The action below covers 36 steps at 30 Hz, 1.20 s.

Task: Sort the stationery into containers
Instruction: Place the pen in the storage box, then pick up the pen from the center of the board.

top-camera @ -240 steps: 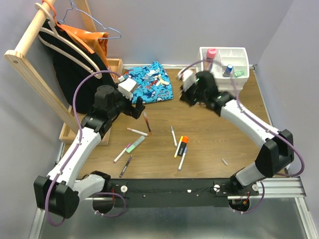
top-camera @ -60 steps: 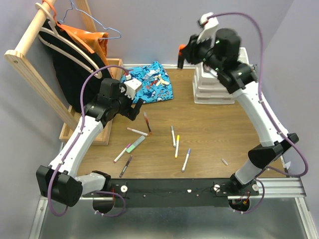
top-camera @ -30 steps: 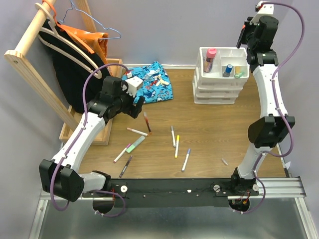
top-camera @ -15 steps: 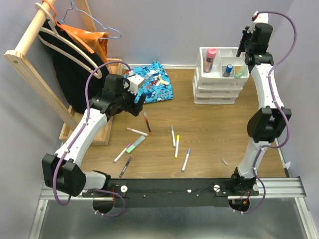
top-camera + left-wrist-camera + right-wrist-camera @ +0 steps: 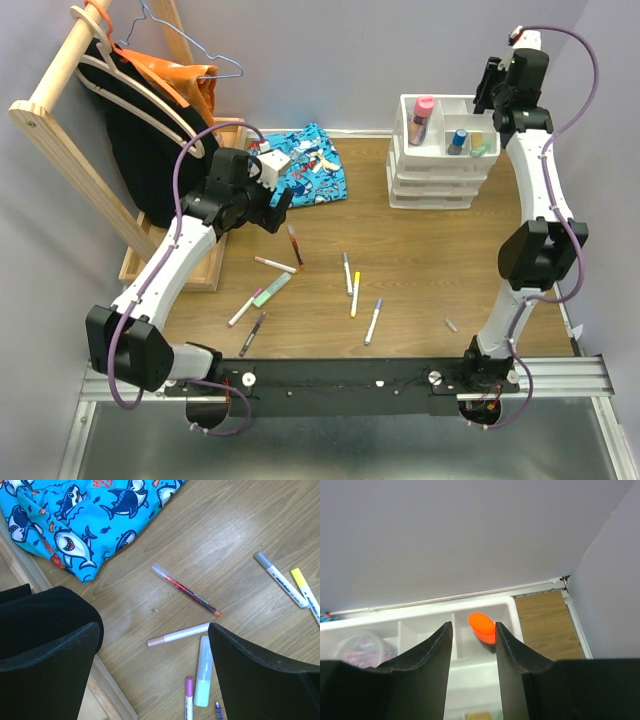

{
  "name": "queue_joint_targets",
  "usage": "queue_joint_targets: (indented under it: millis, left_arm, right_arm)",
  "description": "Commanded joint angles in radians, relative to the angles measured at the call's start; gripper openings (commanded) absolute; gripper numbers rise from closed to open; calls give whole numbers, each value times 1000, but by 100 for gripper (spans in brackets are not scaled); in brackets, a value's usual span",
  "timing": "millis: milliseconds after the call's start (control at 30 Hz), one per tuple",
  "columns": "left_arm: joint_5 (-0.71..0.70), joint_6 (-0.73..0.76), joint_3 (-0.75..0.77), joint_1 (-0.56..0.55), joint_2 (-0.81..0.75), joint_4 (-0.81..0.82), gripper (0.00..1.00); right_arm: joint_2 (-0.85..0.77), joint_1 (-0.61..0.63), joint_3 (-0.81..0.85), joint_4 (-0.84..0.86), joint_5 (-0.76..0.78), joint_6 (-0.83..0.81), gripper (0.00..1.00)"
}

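Orange marker (image 5: 481, 626) sits in the back right compartment of the white organiser (image 5: 420, 616). Right gripper (image 5: 473, 629) is over it, jaws parted, no grip that I can see. Left gripper (image 5: 152, 627) hovers over loose pens (image 5: 186, 590) on the surface (image 5: 430, 260), jaws wide open and empty.

The right gripper (image 5: 473, 629) hangs above the white organiser (image 5: 420, 616), jaws apart. An orange marker (image 5: 482, 625) stands tilted in its far right compartment.

Shark-print cloth (image 5: 305, 165) beside wooden tray (image 5: 232, 128)
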Motion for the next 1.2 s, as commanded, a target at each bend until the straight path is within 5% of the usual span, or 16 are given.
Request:
queue_joint_targets:
  millis: [0,133,433,800,967,1167]
  left_arm:
    - [-28,36,3,4,-91,-6,99]
    - [-38,21,-44,4,-212,-5,99]
    - [-44,-16,-149,73,-537,-181,99]
    - [-44,26,-100,203,-761,-244,99]
    - [-131,20,-89,283,-792,-236,99]
    - [-150,-14,-32,384,-799,-250,99]
  right_arm:
    - [-222,-4,-75,-54,-148,101,47]
    - [-372,44,-224,-98,-416,132,48]
    - [-515,473,-456,-244,-591,-126,51]
    - [-268,840,-454,-270,-597,-245,50]
    - [-107,972,-390,-382,-674,-546,51]
    - [133,1087,-194,-635,-584,-905,56]
